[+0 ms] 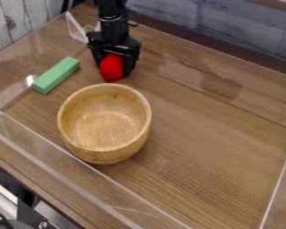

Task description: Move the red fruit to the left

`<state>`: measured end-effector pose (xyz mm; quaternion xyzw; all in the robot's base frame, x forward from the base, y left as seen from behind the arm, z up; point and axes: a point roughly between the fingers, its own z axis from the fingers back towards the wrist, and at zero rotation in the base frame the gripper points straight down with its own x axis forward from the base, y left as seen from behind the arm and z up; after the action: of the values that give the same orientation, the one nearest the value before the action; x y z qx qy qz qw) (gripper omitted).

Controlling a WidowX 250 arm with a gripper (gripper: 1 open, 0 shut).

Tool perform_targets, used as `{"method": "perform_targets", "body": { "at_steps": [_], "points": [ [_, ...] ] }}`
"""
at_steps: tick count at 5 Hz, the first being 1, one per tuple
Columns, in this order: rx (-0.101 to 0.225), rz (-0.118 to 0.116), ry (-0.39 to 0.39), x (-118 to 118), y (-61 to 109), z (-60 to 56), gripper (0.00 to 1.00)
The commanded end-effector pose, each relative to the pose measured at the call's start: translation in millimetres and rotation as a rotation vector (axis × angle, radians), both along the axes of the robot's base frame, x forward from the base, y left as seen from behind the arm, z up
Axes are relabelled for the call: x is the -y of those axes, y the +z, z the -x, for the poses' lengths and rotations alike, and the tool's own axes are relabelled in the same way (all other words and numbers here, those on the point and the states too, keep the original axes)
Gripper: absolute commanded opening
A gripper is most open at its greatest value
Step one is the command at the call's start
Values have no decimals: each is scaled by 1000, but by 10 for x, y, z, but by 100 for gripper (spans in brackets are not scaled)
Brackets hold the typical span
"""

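The red fruit (112, 68) is a small glossy red ball resting on the wooden table just behind the wooden bowl (104, 122). My black gripper (113, 61) hangs straight down over it with its fingers closed on the fruit. The fruit's top is partly hidden by the gripper body.
A flat green block (56, 74) lies to the left of the fruit. Clear acrylic walls (21, 134) ring the table, and a grey plank wall stands behind.
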<state>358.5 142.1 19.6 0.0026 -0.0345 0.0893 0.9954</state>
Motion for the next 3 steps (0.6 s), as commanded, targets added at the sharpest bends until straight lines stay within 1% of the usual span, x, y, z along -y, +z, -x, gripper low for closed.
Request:
{"method": "perform_targets", "body": {
  "at_steps": [1, 3],
  "points": [
    [38, 0, -47, -115, 122, -115, 100],
    [25, 39, -159, -139, 137, -12, 100]
  ]
}}
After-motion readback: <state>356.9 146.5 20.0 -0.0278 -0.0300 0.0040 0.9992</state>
